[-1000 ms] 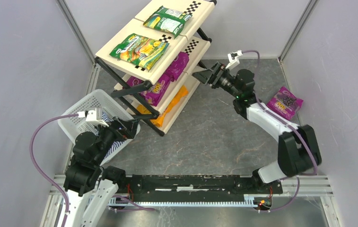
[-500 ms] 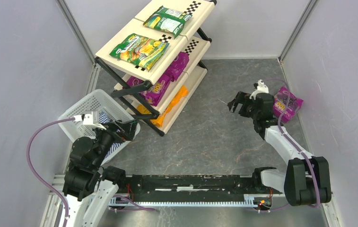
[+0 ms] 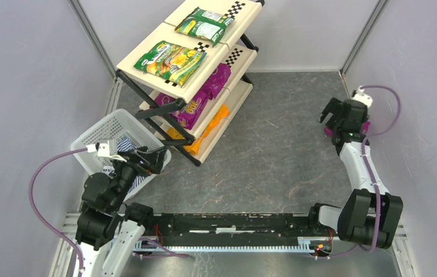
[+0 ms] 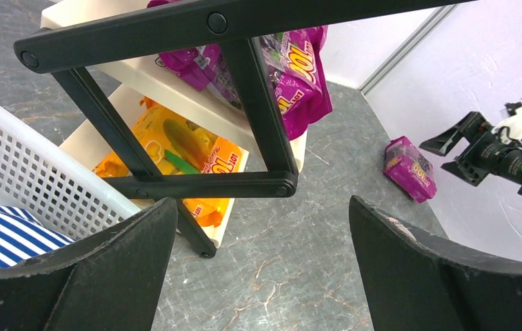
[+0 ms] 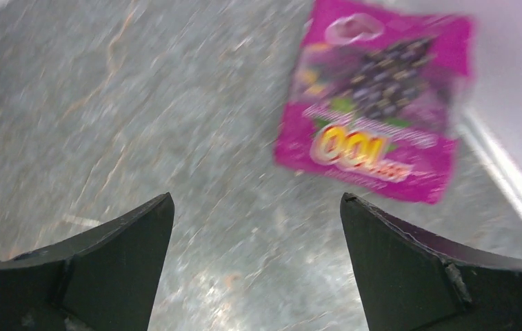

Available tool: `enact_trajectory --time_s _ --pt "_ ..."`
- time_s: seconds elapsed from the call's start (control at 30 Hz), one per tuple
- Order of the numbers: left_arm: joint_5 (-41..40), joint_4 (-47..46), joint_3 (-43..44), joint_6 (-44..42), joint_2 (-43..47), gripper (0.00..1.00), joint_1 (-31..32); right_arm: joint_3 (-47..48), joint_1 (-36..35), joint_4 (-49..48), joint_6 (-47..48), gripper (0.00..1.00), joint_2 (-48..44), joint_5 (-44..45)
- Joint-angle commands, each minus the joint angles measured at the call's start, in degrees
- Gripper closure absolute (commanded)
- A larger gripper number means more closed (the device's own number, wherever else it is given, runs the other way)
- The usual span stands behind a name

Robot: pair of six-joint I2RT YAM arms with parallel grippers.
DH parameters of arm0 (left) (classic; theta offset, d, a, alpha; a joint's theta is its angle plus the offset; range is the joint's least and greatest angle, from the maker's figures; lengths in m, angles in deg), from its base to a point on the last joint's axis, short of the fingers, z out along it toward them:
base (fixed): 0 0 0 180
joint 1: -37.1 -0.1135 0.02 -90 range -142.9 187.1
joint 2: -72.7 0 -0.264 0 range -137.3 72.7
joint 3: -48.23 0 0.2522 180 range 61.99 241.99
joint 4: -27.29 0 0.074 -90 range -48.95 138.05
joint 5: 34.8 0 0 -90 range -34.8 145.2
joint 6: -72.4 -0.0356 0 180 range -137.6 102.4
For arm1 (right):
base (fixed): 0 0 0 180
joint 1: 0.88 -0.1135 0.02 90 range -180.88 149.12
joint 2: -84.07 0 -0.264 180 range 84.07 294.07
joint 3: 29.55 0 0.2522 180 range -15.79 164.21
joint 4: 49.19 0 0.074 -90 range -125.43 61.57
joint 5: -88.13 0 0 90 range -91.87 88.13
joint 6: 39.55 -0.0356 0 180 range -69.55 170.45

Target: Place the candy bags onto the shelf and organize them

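The shelf (image 3: 144, 51) stands at the back left. Two green candy bags (image 3: 170, 60) lie on its top tier, purple ones (image 3: 191, 107) on the middle tier, and orange ones (image 3: 211, 128) on the bottom tier. One loose purple candy bag (image 5: 375, 103) lies flat on the floor by the right wall. My right gripper (image 5: 256, 200) hovers open just short of it, with nothing between its fingers. In the top view this gripper (image 3: 333, 114) covers most of that bag. My left gripper (image 4: 263, 201) is open and empty, near the shelf's black frame (image 4: 196, 185).
A white mesh basket (image 3: 97, 134) with a blue-white striped cloth (image 4: 3, 234) sits left of the shelf, under my left wrist. Grey walls close in on both sides, and the right wall is close to the loose bag. Marbled grey floor (image 3: 262, 161) lies between the arms.
My right arm has swung away from the shelf's middle tier, rightward to above the purple bag by the wall, its jaws widening. The left arm has shifted only slightly.
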Motion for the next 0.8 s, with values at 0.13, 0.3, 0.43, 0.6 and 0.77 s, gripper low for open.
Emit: enact_trajectory --time_s 0.13,0.3,0.43,0.6,0.77 --pt "1.7 -3.38 -0.71 0.04 3.24 0.0 -0.14 3.96 8.88 -2.84 -1.44 0.02 0.12 9.95" --pt "0.61 -3.3 -0.89 0.25 5.57 0.0 2.08 4.38 11.65 -7.66 -4.46 0.02 5.48 8.77" --pt "0.18 -3.23 -0.91 0.42 7.05 0.0 3.62 8.75 12.52 -7.04 -2.15 0.02 13.41 8.66" --pt "-0.2 -3.23 -0.94 0.43 7.66 0.0 4.8 12.3 12.92 -5.28 2.7 0.02 19.46 11.83" --pt "-0.38 -3.2 -0.92 0.43 7.44 0.0 5.06 10.02 12.88 -7.49 5.57 0.02 20.47 7.81"
